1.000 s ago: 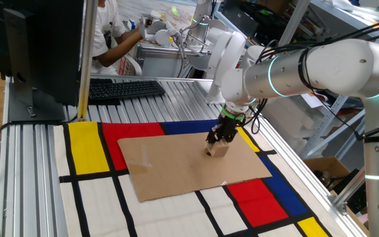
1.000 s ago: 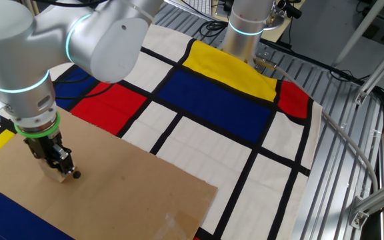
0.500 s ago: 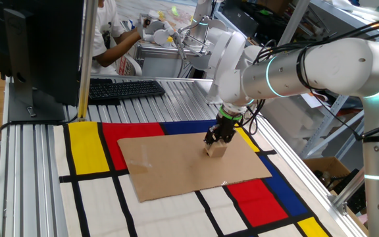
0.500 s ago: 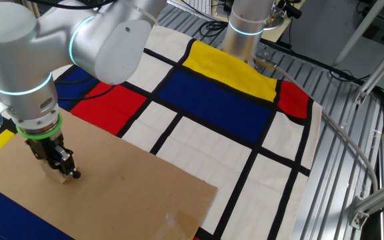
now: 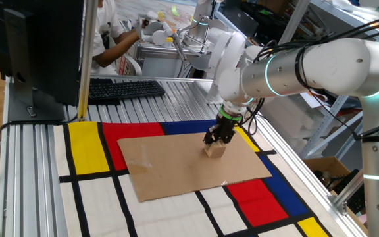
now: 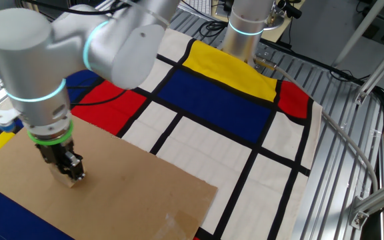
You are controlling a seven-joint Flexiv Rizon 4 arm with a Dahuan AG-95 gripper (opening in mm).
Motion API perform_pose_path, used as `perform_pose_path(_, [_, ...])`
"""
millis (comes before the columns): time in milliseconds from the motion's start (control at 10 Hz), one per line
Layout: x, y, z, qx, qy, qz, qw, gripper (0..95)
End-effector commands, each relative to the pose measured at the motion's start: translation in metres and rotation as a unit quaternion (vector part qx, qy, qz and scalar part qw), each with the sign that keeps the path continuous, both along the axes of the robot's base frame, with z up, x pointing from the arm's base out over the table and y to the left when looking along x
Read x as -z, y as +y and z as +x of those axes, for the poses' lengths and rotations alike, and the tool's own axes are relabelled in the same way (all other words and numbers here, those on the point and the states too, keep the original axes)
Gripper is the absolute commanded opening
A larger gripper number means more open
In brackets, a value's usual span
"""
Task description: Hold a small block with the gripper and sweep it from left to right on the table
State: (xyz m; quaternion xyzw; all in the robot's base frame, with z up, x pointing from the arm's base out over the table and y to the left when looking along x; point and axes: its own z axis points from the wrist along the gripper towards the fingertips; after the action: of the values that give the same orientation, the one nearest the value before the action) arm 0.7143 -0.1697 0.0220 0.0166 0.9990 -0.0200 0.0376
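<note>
The gripper (image 5: 217, 139) was seen pointing straight down over the flat brown cardboard sheet (image 5: 170, 171), its black fingers closed on the small block (image 5: 215, 151), a light tan wooden cube. The block was held with its lower face on or just above the cardboard; contact could not be confirmed from either view. In the other fixed view the same gripper (image 6: 67, 167) was seen below its green ring (image 6: 51, 138), and only a sliver of the block (image 6: 70, 182) was visible under the fingertips.

The block was placed on the right-hand part of the cardboard as seen in the one fixed view, near the sheet's far edge, with the red, yellow and blue mat (image 5: 255, 197) around it on the table (image 5: 28, 171).

Several risks were judged likely from here. The block could be twisted or pulled out of the grip if it were pressed too hard and dragged. The loose cardboard could be pushed along with it instead of being swept over. The sheet's edge could be caught if the sweep were carried beyond it, and the block tipped.
</note>
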Motion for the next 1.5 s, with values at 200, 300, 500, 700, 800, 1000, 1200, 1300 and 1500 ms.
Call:
perform_pose_path(200, [0.0005,-0.0006,0.0014,-0.003,0.003,0.009,1.0,0.0])
perform_pose_path(300, [0.0003,-0.0005,0.0011,-0.002,0.003,0.012,0.9999,0.0])
perform_pose_path(500, [-0.0005,-0.0006,0.0009,-0.001,0.006,0.014,0.9999,0.0])
perform_pose_path(700, [-0.0013,-0.0008,0.0006,-0.002,0.004,0.016,0.9999,0.0])
perform_pose_path(800, [-0.001,-0.001,0.0003,-0.001,0.002,0.019,0.9998,0.0])
perform_pose_path(1000, [-0.0006,-0.0008,-0.0002,-0.001,0.003,0.019,0.9998,0.0])
perform_pose_path(1200, [0.0001,-0.0004,-0.0012,0.0,0.002,0.02,0.9998,0.0])
perform_pose_path(1300, [0.0002,-0.0002,-0.0016,0.001,0.003,0.019,0.9998,0.0])
perform_pose_path(1500, [0.0005,-0.0001,-0.0018,0.001,0.002,0.019,0.9998,0.0])
